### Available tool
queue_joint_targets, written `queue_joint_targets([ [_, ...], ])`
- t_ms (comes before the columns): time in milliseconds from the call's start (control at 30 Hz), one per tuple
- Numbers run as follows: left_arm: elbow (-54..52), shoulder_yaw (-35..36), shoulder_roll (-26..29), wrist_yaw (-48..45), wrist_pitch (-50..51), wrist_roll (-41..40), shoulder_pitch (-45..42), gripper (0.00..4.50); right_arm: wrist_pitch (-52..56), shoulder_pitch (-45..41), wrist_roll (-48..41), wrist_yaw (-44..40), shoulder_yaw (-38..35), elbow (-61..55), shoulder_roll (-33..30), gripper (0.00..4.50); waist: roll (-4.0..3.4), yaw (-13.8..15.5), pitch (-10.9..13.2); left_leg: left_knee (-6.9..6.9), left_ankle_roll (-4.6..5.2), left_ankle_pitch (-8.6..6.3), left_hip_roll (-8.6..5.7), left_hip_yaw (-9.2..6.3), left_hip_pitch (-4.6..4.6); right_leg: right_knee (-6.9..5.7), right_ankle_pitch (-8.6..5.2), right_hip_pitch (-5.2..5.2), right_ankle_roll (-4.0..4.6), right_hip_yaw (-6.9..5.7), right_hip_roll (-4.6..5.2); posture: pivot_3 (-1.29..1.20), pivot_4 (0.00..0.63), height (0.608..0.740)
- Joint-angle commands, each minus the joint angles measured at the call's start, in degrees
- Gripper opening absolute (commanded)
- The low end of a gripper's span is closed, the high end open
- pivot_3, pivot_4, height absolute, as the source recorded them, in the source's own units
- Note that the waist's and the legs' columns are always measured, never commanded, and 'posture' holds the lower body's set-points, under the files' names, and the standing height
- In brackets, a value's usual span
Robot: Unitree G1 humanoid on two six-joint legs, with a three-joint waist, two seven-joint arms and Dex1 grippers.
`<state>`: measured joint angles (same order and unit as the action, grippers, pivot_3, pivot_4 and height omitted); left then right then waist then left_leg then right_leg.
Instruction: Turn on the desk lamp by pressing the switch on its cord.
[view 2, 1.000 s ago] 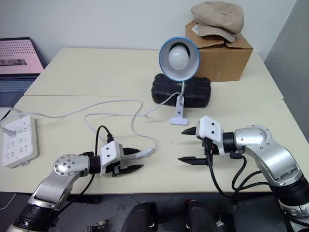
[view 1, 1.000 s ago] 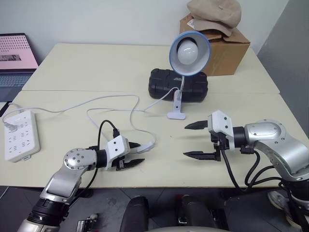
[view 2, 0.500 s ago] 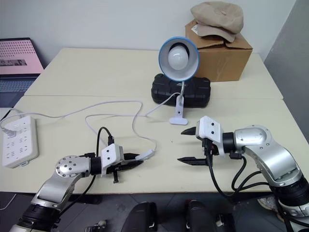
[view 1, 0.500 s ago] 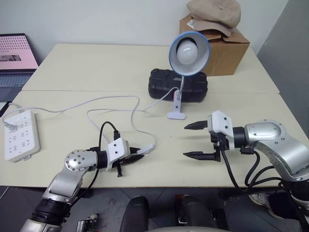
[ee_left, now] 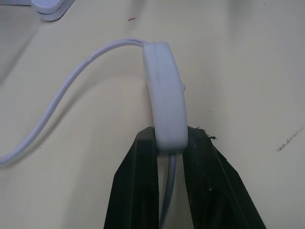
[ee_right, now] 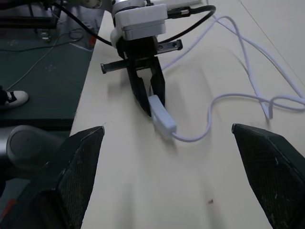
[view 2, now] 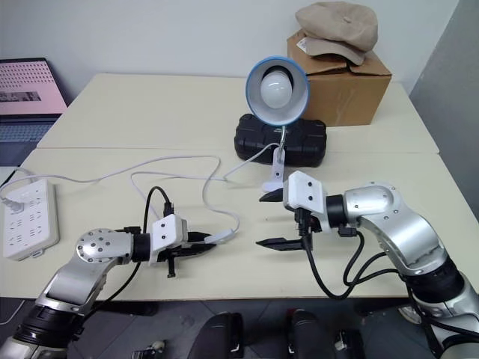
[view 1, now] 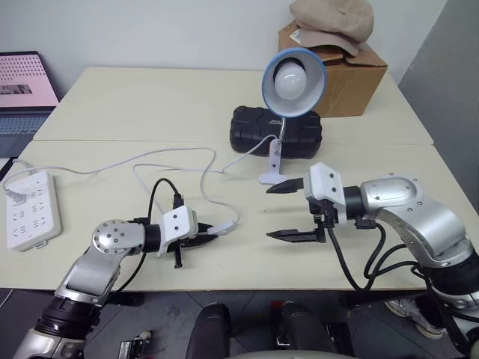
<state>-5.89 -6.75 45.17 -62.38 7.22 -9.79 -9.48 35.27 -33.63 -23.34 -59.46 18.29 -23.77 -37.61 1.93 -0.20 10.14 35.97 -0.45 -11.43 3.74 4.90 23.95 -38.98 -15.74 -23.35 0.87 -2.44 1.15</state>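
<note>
Left pincer clamping one switch, right pincer spread wide

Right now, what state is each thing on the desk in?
desk lamp: unlit, upright.
switch: pinched at one end.
left gripper: jaws shut on the switch.
right gripper: jaws wide open, holding nothing.
power strip: one plug in.

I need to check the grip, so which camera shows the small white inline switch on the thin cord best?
The left wrist view: the small white inline switch sits close up, its near end pinched between the left gripper's black fingers. The right wrist view shows it smaller, sticking out of that gripper. In the head views it is a tiny white sliver.
</note>
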Motion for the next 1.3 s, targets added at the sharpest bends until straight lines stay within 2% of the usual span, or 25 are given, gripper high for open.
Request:
queue_joint_targets([
  [33,-4.97,1.83,0.77,0.16,4.27,-2.32,-2.66,0.38,2.42,-6.27,3.54,1.04,6.63,2.73,4.94,4.5,0.0,-0.1,0.0,0.0,0.0,0.0,0.01,0.0,0.01,-0.04,0.0,-0.02,0.0,0.0,0.0,0.0,0.15,0.74],
  [300,-8.43,2.05,1.01,0.41,8.14,-3.72,-2.13,0.38,-0.29,-10.54,9.42,0.09,12.96,10.12,10.72,4.5,0.0,0.11,0.0,0.01,0.0,0.0,0.0,0.01,0.07,-0.02,-0.02,-0.03,0.03,-0.02,-0.01,0.0,0.15,0.74],
  [900,-9.77,1.82,0.55,0.69,9.85,-4.55,-2.97,0.38,-6.04,-10.74,16.67,-0.72,14.67,20.28,15.51,4.5,0.0,0.06,0.0,0.01,0.0,0.0,0.01,0.0,0.03,-0.07,-0.01,-0.02,0.03,-0.03,-0.02,0.0,0.15,0.74],
  [933,-9.77,1.8,0.54,0.68,9.84,-4.54,-2.99,0.38,-6.38,-10.62,17.01,-0.74,14.75,20.55,15.55,4.21,0.0,0.06,0.0,0.01,0.0,0.0,0.01,0.0,0.03,-0.07,-0.01,-0.02,0.03,-0.03,-0.02,0.0,0.15,0.74],
  [1000,-9.88,1.75,0.56,0.67,9.88,-4.51,-3.01,0.38,-7.19,-10.43,17.8,-0.74,14.91,21.07,15.46,3.99,0.0,0.06,0.0,0.01,0.0,0.0,0.01,0.0,0.03,-0.07,-0.01,-0.02,0.03,-0.03,-0.02,0.0,0.15,0.74],
  [1067,-9.98,1.63,0.65,0.64,9.83,-4.35,-3.09,0.38,-8.26,-10.34,18.75,-0.87,15.01,21.61,15.35,3.55,0.0,0.06,0.0,0.01,0.0,0.0,0.01,0.0,0.03,-0.07,-0.01,-0.02,0.03,-0.03,-0.02,0.0,0.15,0.74],
  [1300,-9.68,1.58,0.64,0.83,9.38,-3.91,-3.5,0.38,-10.61,-10.52,20.37,-1.66,14.74,22.89,15.3,1.75,0.0,0.06,0.0,0.01,0.0,0.01,0.01,0.0,0.03,-0.07,-0.01,-0.02,0.03,-0.03,-0.02,0.0,0.15,0.74],
])
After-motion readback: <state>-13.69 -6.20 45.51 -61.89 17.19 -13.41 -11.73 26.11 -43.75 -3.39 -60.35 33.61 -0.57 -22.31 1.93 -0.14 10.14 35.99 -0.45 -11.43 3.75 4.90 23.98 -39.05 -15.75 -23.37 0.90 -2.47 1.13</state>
